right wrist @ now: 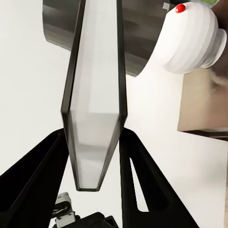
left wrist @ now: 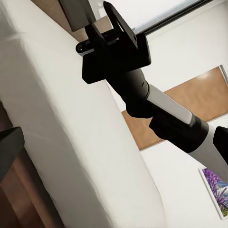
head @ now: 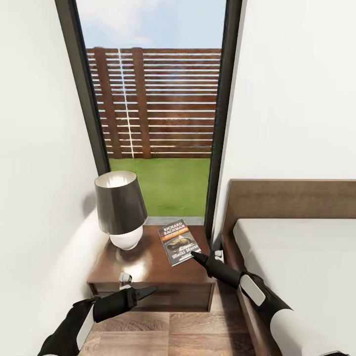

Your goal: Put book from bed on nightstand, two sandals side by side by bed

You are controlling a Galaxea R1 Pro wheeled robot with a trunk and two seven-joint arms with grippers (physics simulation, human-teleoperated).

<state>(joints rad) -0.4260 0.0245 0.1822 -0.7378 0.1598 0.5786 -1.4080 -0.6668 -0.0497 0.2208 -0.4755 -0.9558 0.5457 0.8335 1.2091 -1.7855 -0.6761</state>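
Head view: my right hand point(head: 194, 254) pinches the thin glossy book point(head: 179, 243), low centre, above the dark wooden nightstand point(head: 153, 277); my left hand point(head: 148, 291) hovers at lower left, jaw state unclear. Right wrist view: black fingers point(right wrist: 35, 180) clamp the book's point(right wrist: 95, 118) pale page edge beside a ribbed white lamp point(right wrist: 190, 38).

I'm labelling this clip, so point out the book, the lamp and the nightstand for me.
book point(head: 179, 244), head view, middle of its cover.
lamp point(head: 120, 201), head view, on the dark shade.
nightstand point(head: 148, 267), head view, bare glossy top in front of the lamp.
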